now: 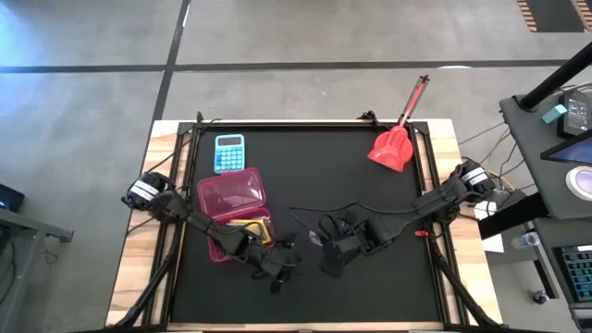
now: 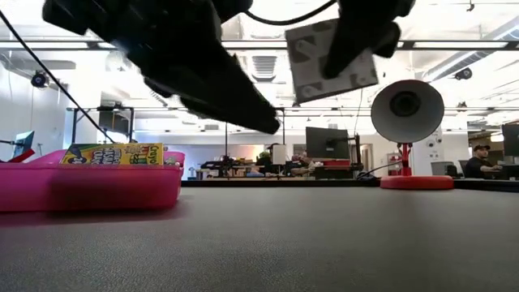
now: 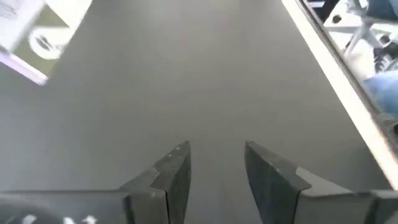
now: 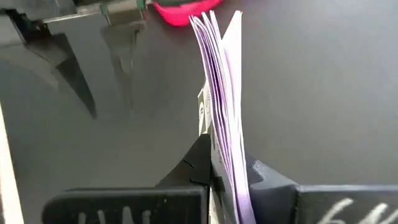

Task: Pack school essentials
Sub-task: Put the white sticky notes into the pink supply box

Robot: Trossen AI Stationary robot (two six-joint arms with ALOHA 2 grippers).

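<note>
Black matting (image 1: 370, 203) covers the table. At nine o'clock, a pink case (image 1: 233, 196) containing a crayon box (image 2: 112, 154) is seen. Left gripper (image 1: 280, 268) hangs parted, empty. Right gripper (image 1: 330, 260) is clamped on a paper pad (image 4: 219, 93), lifted near centre.

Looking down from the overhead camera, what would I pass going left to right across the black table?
Pink box with the blue calculator behind it → left gripper, open and empty → right gripper, shut on a small paper pad → red desk lamp at the far right.
</note>
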